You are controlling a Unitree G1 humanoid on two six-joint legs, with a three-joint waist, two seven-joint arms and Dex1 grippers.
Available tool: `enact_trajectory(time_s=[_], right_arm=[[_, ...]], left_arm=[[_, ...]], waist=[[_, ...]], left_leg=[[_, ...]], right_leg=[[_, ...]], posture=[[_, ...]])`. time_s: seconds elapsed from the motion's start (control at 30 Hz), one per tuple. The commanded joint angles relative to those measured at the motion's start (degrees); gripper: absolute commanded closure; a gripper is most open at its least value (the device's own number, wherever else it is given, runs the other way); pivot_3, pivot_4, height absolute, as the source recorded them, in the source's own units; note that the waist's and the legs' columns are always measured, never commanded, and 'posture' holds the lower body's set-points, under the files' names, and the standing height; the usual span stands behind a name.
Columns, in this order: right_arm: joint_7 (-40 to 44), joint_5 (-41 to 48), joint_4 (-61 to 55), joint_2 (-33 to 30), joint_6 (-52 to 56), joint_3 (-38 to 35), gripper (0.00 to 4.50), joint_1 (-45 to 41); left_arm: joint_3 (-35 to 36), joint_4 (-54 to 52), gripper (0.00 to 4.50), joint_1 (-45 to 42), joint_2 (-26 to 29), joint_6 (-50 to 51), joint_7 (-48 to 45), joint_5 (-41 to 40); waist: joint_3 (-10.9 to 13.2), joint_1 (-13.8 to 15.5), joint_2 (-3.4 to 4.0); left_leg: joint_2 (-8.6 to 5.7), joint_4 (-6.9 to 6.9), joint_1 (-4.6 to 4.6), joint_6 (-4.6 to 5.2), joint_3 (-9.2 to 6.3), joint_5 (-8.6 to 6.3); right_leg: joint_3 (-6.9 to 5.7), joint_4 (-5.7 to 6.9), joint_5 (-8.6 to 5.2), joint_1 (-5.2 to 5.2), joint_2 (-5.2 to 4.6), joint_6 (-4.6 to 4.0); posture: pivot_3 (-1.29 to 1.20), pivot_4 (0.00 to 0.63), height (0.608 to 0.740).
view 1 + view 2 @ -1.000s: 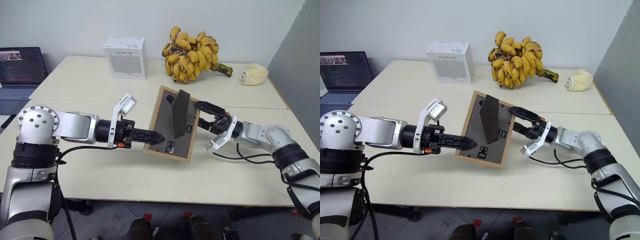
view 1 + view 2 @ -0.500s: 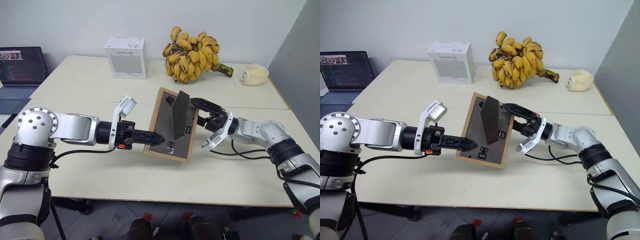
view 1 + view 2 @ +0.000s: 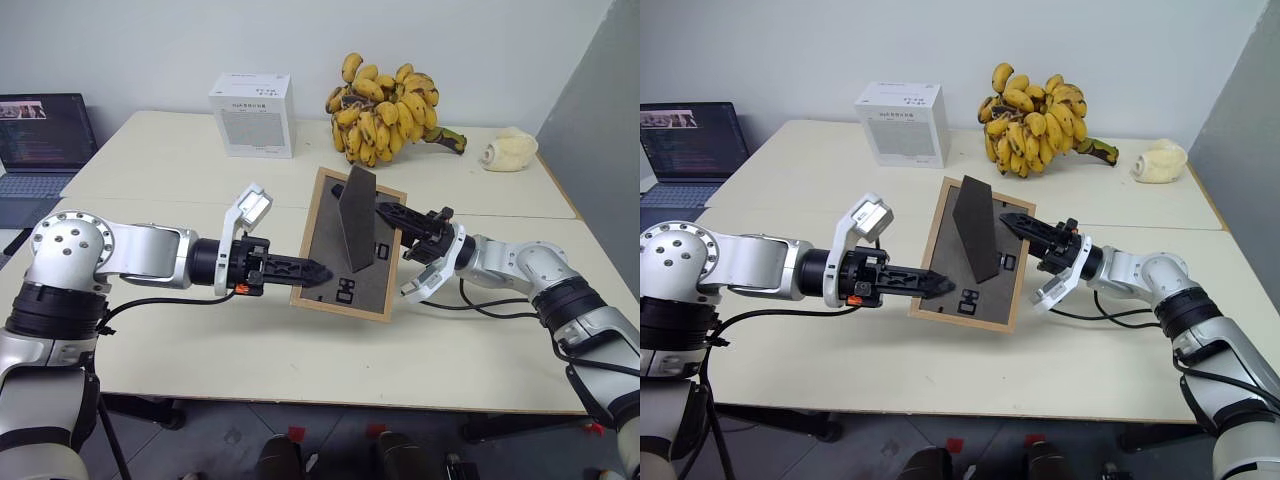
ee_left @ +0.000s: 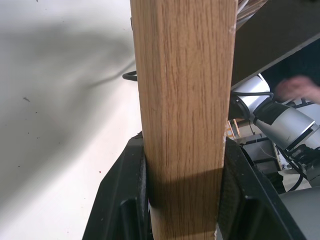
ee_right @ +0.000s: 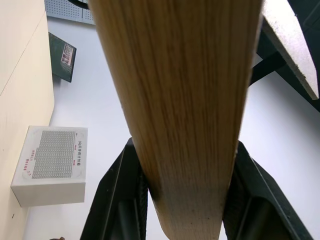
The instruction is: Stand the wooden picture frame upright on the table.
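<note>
Light-wood picture frame (image 3: 348, 250) is held tilted above the middle of the table (image 3: 300, 350), just on the near side of the seam between the two slabs, with its dark grey back (fold-out stand swung out) facing the camera. Left gripper (image 3: 310, 269) is clamped on the frame's lower left edge; in the left wrist view the wooden edge sits tight between both black fingers (image 4: 120, 200). Right gripper (image 3: 1025, 229) is clamped on the frame's right edge, its fingers (image 5: 115, 200) pressed against the wood on either side. White printed box (image 3: 251, 114), bunch of bananas (image 3: 385, 95) and pale lumpy object (image 3: 508, 148) stand along the table's far edge.
</note>
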Motion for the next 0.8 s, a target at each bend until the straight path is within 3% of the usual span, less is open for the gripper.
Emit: enact_trajectory(time_s=[0.03, 0.33, 0.37, 0.5, 0.57, 0.67, 0.8], right_arm=[[-0.4, 0.0, -2.1, -0.7, -0.3, 0.4, 3.11, -1.4], [0.0, 0.7, -2.5, -0.9, 0.3, 0.0, 3.13, -1.2], [0.1, 0.8, -2.4, -0.8, 0.2, 0.0, 3.13, -1.3], [0.7, 1.4, -2.0, -0.7, 0.1, -0.1, 3.13, -1.5], [0.8, 1.7, -1.8, -0.7, 0.0, 0.0, 3.13, -1.7], [1.5, 2.1, -1.3, -0.5, -0.3, 0.1, 3.13, -1.8], [3.2, 2.9, 1.5, -0.1, -1.6, 0.6, 3.13, -2.9]], left_arm=[[0.2, -1.3, 3.22, -2.4, 1.1, -0.6, -0.1, -0.2], [0.9, -3.1, 3.22, -1.7, 0.7, -3.0, 1.7, 0.2], [1.1, -3.3, 2.52, -1.7, 0.8, -2.9, 1.4, 0.3], [1.6, -4.2, 1.86, -1.4, 1.2, -3.4, 1.1, 1.6], [2.4, -4.6, 1.86, -0.9, 1.2, -3.7, 0.2, 2.9], [5.2, -7.3, 1.86, 0.2, 1.1, -4.7, -3.4, 8.3], [14.5, -21.5, 1.86, 8.3, 2.8, -16.4, -17.9, 25.7]], waist=[[0.0, 0.0, 0.00], [0.0, 0.0, 0.00], [0.0, 0.0, 0.00], [0.0, 0.0, 0.00], [0.0, 0.0, 0.00], [0.0, 0.0, 0.00], [0.0, -0.2, 0.01]], left_leg=[[0.00, 0.00, 0.00, 0.00, 0.00, 0.00], [0.00, 0.00, 0.00, 0.00, 0.00, 0.00], [0.00, 0.00, 0.00, 0.00, 0.00, 0.00], [0.00, 0.00, 0.00, 0.00, 0.00, 0.00], [0.00, 0.00, 0.00, 0.00, 0.00, 0.00], [0.00, 0.00, 0.00, 0.00, 0.00, 0.00], [0.01, -0.01, 0.00, 0.00, 0.01, 0.00]], right_leg=[[0.00, 0.00, 0.00, 0.00, 0.00, 0.00], [0.00, 0.00, 0.00, 0.00, 0.00, 0.00], [0.00, 0.00, 0.00, 0.00, 0.00, 0.00], [0.00, 0.00, 0.00, 0.00, 0.00, 0.00], [0.00, 0.00, 0.00, 0.00, 0.00, 0.00], [0.00, 0.00, 0.00, 0.00, 0.00, 0.00], [0.00, -0.01, -0.01, 0.00, 0.01, -0.01]], posture=[[0.00, 0.150, 0.740], [0.00, 0.150, 0.740], [0.00, 0.150, 0.740], [0.00, 0.150, 0.740], [0.00, 0.150, 0.740], [0.00, 0.150, 0.740], [0.00, 0.150, 0.740]])
